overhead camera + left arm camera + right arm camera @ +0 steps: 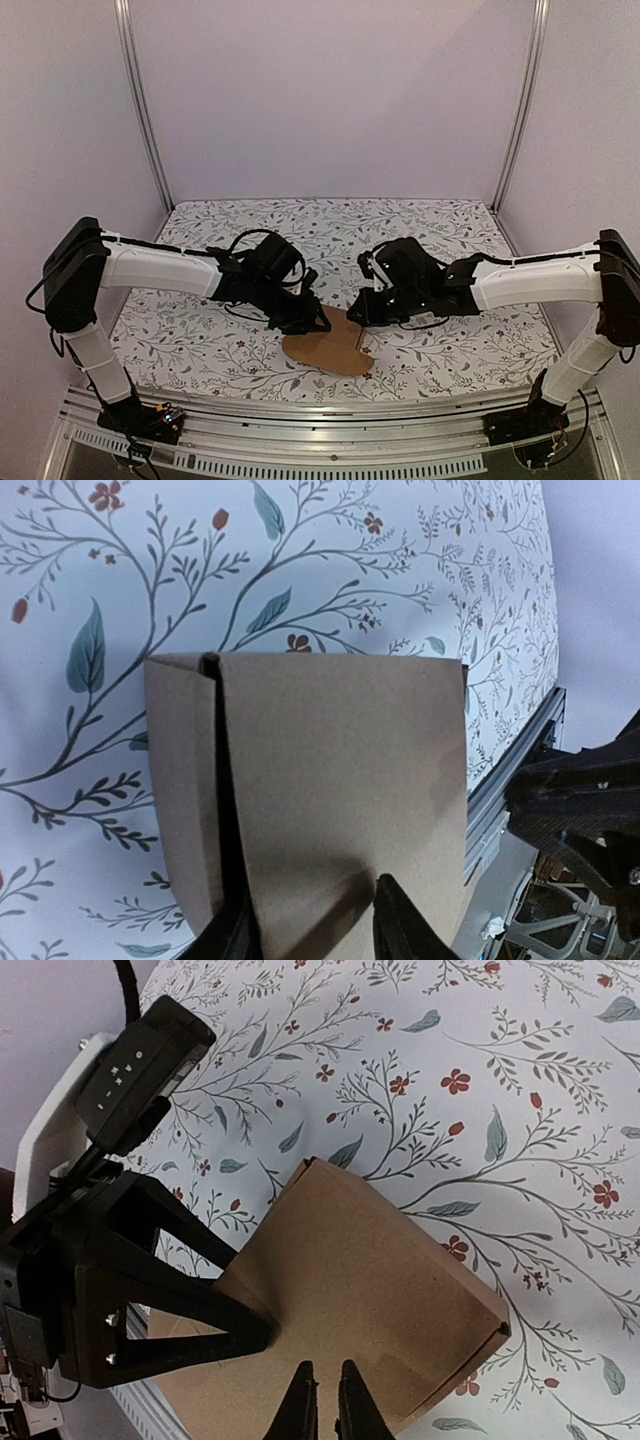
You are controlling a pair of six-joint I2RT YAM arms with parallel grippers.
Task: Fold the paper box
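The paper box (330, 350) is a brown cardboard piece lying partly folded on the flowered table near the front edge. In the left wrist view it (340, 760) shows a broad panel with a narrow flap folded along its left side. My left gripper (315, 920) is open: one finger sits in the slit beside the flap, the other rests on the panel. My right gripper (322, 1385) is shut, its tips above the cardboard (400, 1260) close to the left gripper (262, 1330). In the top view the two grippers (315, 322) (358, 312) meet over the box's far edge.
The aluminium rail (300, 420) runs along the table's front edge in front of the box and also shows in the left wrist view (500, 800). Upright frame posts (145, 100) (520, 100) stand at the back corners. The right arm's black body (590, 810) is close by.
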